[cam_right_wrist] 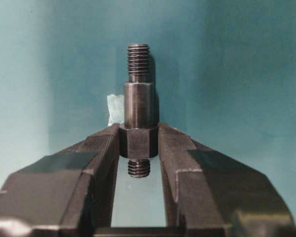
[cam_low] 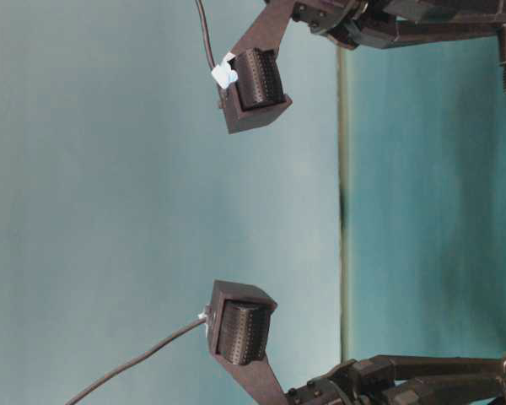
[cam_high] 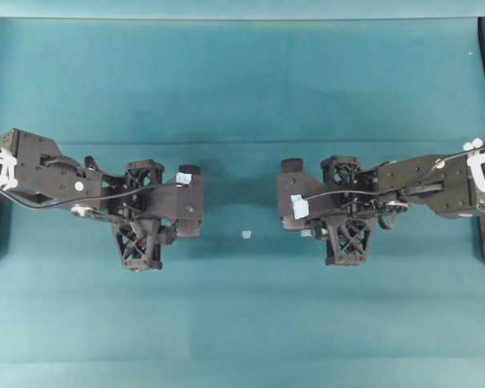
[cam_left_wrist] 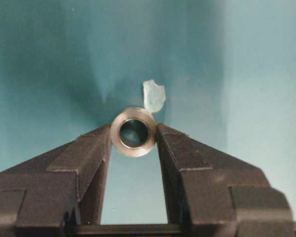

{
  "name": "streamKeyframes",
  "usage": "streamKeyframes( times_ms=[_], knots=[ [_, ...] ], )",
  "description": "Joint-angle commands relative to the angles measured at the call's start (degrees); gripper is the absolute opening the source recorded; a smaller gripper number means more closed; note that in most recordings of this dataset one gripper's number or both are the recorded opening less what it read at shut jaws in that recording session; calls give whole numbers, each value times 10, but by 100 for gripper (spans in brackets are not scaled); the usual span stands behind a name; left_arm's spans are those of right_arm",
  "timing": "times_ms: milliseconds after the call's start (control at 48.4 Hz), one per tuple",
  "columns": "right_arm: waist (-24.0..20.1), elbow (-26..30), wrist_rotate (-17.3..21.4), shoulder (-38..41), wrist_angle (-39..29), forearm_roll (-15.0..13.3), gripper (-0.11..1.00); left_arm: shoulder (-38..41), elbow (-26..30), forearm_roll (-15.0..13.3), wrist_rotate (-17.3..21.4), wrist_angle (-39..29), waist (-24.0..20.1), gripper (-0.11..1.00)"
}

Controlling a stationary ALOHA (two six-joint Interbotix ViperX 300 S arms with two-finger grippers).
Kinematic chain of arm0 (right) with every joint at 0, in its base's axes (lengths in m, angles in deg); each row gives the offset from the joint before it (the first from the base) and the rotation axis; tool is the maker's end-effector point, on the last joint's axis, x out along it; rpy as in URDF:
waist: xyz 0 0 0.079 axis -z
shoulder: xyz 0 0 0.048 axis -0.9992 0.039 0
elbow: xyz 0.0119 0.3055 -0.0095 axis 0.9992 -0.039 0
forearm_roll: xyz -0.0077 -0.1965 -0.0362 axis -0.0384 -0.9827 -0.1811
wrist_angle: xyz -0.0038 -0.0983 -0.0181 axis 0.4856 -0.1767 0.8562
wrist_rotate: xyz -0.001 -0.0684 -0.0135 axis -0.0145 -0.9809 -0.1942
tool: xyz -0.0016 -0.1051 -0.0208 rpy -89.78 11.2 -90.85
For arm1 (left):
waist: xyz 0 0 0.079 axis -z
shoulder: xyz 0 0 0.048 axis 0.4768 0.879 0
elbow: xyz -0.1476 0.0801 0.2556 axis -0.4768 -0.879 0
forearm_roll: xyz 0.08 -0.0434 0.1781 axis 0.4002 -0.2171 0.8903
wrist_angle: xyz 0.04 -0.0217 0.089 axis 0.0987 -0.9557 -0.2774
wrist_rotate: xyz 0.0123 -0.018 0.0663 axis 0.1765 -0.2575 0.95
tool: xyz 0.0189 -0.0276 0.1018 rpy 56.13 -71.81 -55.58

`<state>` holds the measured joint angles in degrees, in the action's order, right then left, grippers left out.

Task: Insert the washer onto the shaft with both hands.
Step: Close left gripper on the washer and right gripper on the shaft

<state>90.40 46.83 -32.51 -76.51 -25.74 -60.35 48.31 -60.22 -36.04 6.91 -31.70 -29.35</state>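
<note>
Silvery washer (cam_left_wrist: 133,131), round hole; dark threaded shaft (cam_right_wrist: 138,111).

Shiny smooth metal washer (cam_left_wrist: 133,132); dark dull metal shaft (cam_right_wrist: 138,106) with ridged ends; matt black plastic hands; soft teal cloth counter (cam_high: 242,97).

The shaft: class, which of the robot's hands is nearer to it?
Right. The right hand grips the shaft by its collar between its fingertips. The left hand is apart from it across the table, closed on the washer.
</note>
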Motion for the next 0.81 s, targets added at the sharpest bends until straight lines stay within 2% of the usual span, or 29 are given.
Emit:
streamKeyframes(
  times_ms=[0,599,785],
  knots=[
    [12,2,0,1,0,-3,1,-11,6,1,1,4,2,35],
    [11,4,3,1,-1,-3,1,-11,7,1,-2,4,3,35],
    [11,8,3,-16,4,-3,1,-36,7,1,-5,4,2,35]
  ],
)
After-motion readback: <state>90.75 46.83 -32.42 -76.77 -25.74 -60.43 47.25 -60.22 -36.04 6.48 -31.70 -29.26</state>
